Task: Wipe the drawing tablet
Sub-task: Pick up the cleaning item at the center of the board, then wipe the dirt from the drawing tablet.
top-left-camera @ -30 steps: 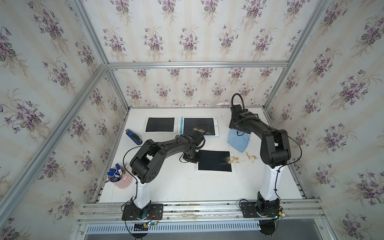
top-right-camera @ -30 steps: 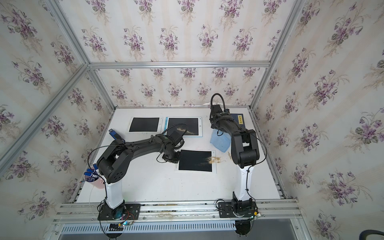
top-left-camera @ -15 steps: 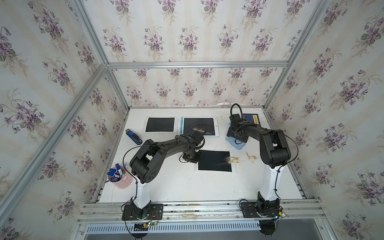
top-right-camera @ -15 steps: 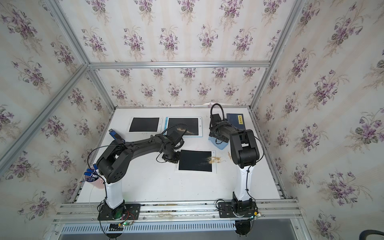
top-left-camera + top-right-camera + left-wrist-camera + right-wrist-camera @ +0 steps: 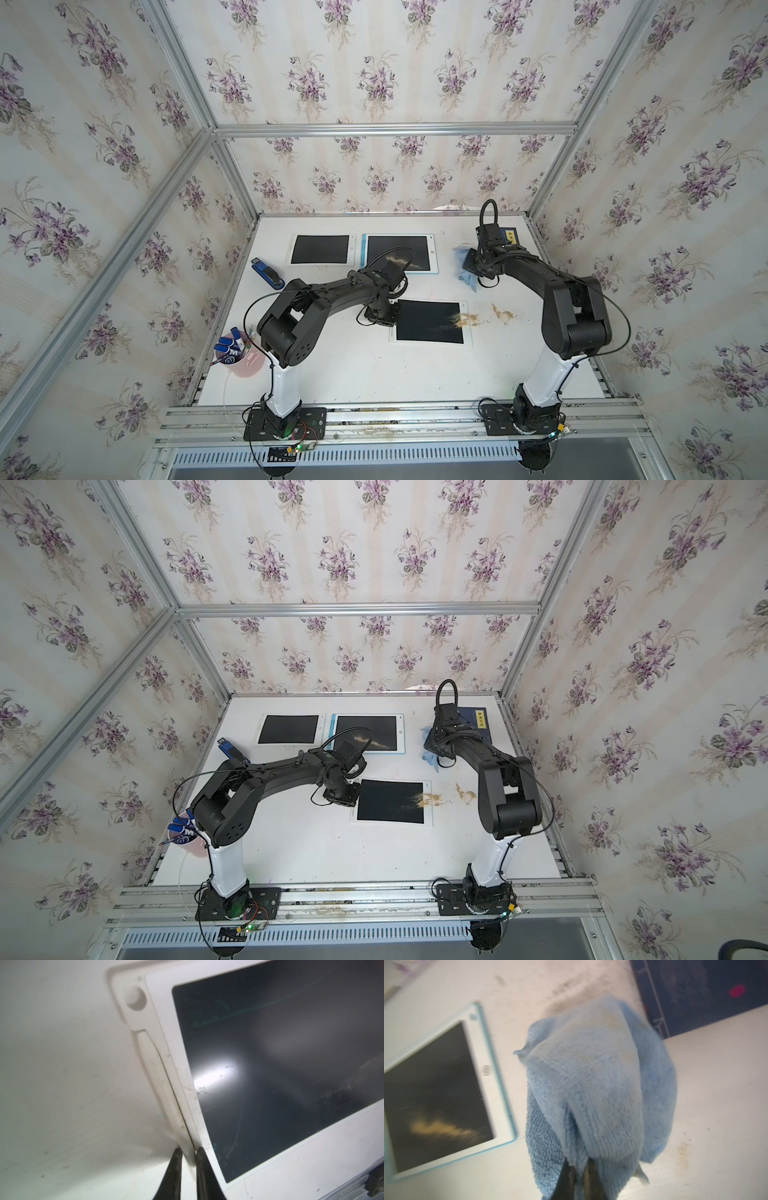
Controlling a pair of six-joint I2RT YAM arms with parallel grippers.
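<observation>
The drawing tablet (image 5: 430, 322) (image 5: 390, 802) lies at the table's middle, a dark screen in a white frame, with yellowish crumbs on its right edge. My left gripper (image 5: 188, 1150) is shut on the frame's left rim (image 5: 187, 1126); in a top view it (image 5: 386, 318) sits at the tablet's left side. A blue cloth (image 5: 591, 1084) hangs bunched from my right gripper (image 5: 579, 1162), which is shut on it. In both top views the cloth (image 5: 467, 276) (image 5: 430, 758) shows under the right wrist at the back right.
A blue-framed tablet (image 5: 399, 253) (image 5: 436, 1095) with a yellow smear and a white tablet (image 5: 320, 249) lie at the back. A dark blue board (image 5: 509, 237) lies back right, a blue stapler (image 5: 268, 274) and a pink marker cup (image 5: 237, 357) at the left. Brown stains (image 5: 503, 312) mark the table.
My right gripper came down onto the flat blue cloth and shut on it; the cloth is now bunched in its fingers. The left arm has not moved.
</observation>
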